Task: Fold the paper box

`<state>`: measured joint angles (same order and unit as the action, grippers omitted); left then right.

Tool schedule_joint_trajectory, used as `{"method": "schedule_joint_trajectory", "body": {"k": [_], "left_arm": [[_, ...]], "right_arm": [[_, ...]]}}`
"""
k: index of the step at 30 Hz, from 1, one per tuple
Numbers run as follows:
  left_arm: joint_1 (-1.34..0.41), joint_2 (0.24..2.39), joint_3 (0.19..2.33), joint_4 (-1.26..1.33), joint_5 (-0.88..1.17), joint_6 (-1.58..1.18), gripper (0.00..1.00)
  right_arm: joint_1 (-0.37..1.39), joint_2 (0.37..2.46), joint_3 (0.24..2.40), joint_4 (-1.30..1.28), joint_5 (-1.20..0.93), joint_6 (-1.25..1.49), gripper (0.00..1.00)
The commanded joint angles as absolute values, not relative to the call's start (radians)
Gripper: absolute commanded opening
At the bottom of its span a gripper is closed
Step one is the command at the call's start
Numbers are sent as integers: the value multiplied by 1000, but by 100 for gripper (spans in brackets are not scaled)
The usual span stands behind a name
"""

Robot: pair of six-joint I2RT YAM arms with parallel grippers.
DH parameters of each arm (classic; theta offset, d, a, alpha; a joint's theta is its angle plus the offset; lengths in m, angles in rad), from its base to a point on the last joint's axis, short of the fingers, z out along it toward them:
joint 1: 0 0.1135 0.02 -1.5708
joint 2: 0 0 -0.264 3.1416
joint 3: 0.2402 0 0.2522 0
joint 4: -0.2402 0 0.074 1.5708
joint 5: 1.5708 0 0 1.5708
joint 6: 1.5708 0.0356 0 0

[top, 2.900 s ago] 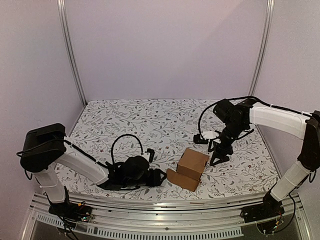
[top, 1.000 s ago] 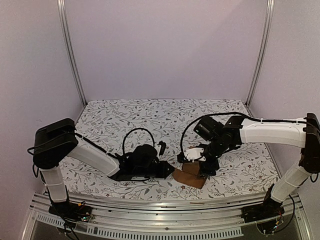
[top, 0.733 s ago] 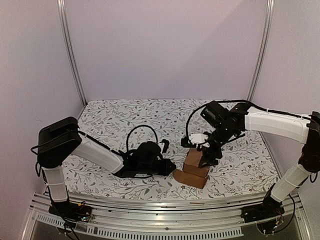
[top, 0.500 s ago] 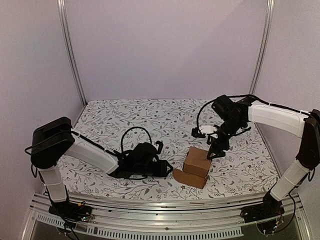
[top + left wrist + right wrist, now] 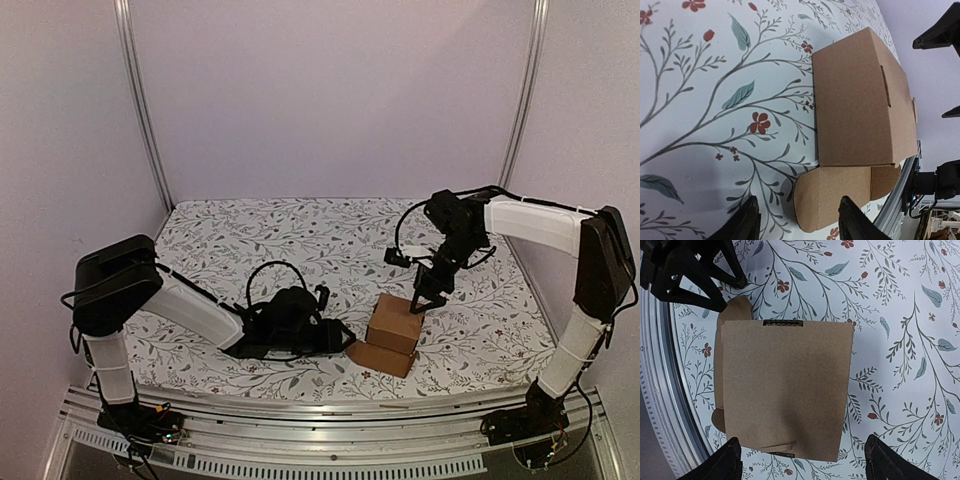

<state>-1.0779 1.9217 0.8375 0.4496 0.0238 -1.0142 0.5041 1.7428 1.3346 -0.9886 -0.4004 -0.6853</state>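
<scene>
The paper box [image 5: 392, 323] is a brown carton on the floral cloth, with a rounded flap [image 5: 378, 356] lying flat at its near side. It fills the right wrist view [image 5: 785, 390] and shows in the left wrist view [image 5: 860, 105], its flap [image 5: 837, 192] between my fingers' line. My left gripper [image 5: 340, 335] lies low just left of the flap, open and empty, also seen in its wrist view [image 5: 797, 227]. My right gripper [image 5: 424, 297] hovers open above the box's far right corner, holding nothing, also seen in its wrist view [image 5: 800, 462].
The floral cloth [image 5: 300, 250] covers the table. A metal rail [image 5: 300, 405] runs along the near edge, close to the flap. Purple walls with upright posts [image 5: 140, 100] enclose the back and sides.
The right gripper pressed down on the box, then lifted and drew back to the far right. The left gripper slid right toward the flap. The box's near flap is still open.
</scene>
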Motion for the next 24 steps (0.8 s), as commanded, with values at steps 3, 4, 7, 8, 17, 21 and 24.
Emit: {"method": "schedule_joint_trajectory", "body": {"k": [3,4,7,8,17,21,24], "left_arm": [[-1080,1980,865,397,91,-1061,45],[-1080,1980,865,391,98,-1071,44],[-1077,1981,867,381,126,-1090,40],[-1077,1984,869,381,134,-1094,39],[-1063,2027,895,394,198,-1106,28],[-1060,2021,890,394,188,-1104,18],[-1058,2010,885,389,179,-1094,11]], "right_arm": [[503,1724,1315,-1017,-446,-661,83],[503,1724,1308,-1018,-450,-664,84],[503,1734,1283,-1016,-453,-672,84],[503,1740,1277,-1017,-457,-672,84],[503,1740,1239,-991,-481,-655,84],[502,1736,1228,-993,-489,-651,83],[503,1723,1231,-1014,-506,-649,84]]}}
